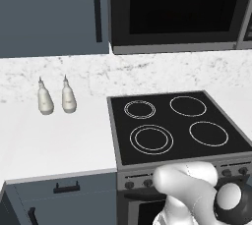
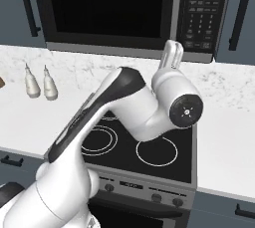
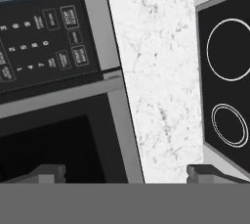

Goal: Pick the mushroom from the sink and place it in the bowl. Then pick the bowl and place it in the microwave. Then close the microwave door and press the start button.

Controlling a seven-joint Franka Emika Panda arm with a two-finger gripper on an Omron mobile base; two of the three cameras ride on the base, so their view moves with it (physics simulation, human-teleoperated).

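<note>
The black microwave (image 2: 124,10) hangs above the stove, its dark glass microwave door (image 1: 184,5) lying flush with the front. The button panel (image 2: 201,10) is at its right side. My gripper (image 2: 172,53) is raised just below the panel's lower left corner, pointing at the microwave. In the rolled hand view the gripper (image 3: 127,174) is open, with nothing between its fingertips (image 3: 49,173), and faces the door frame (image 3: 122,135) and the button panel (image 3: 44,42). The mushroom, the sink and the bowl are out of view.
A black stove top (image 1: 177,126) with several ring burners lies under the arm, knobs (image 2: 157,197) along its front. Two pale bottles (image 1: 54,98) stand on the white counter (image 1: 54,140) to the left. Blue-grey cabinet doors (image 1: 49,13) flank the microwave.
</note>
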